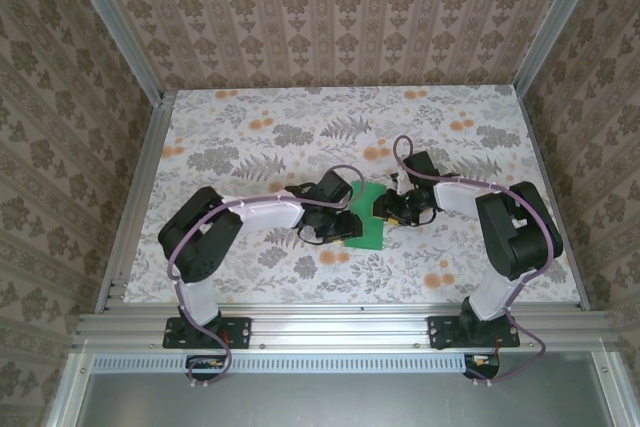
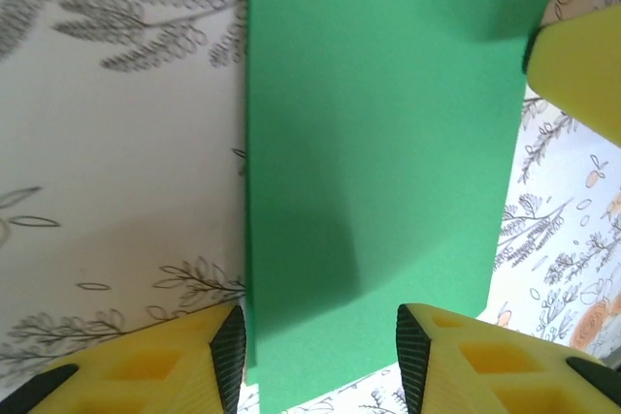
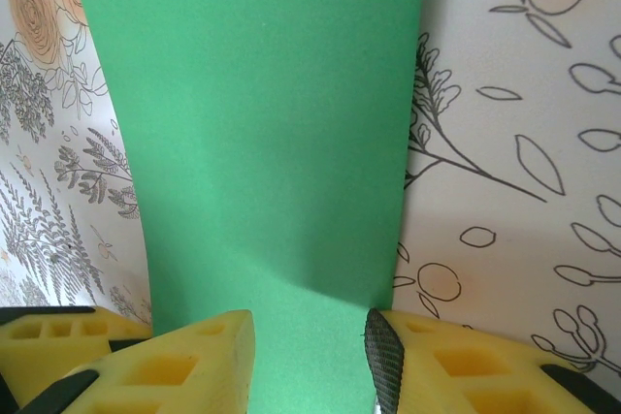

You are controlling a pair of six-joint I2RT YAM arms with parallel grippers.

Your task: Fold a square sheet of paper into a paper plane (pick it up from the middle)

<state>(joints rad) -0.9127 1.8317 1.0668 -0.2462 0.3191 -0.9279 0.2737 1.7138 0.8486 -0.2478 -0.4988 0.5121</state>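
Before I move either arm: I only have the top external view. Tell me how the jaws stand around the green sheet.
Observer: Left gripper is open, and the near edge of the square sheet of paper lies in the gap between its yellow fingers.
Operator: Now the right one.
Observer: Right gripper is open too, and the sheet runs out between its fingers.
Operator: Report anything at the sheet's right edge.
Observer: In the left wrist view, one right fingertip sits at the sheet's right edge. I cannot tell whether it touches.

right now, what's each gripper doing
left gripper: open, over the square sheet of paper, no grip seen
right gripper: open, over the same sheet
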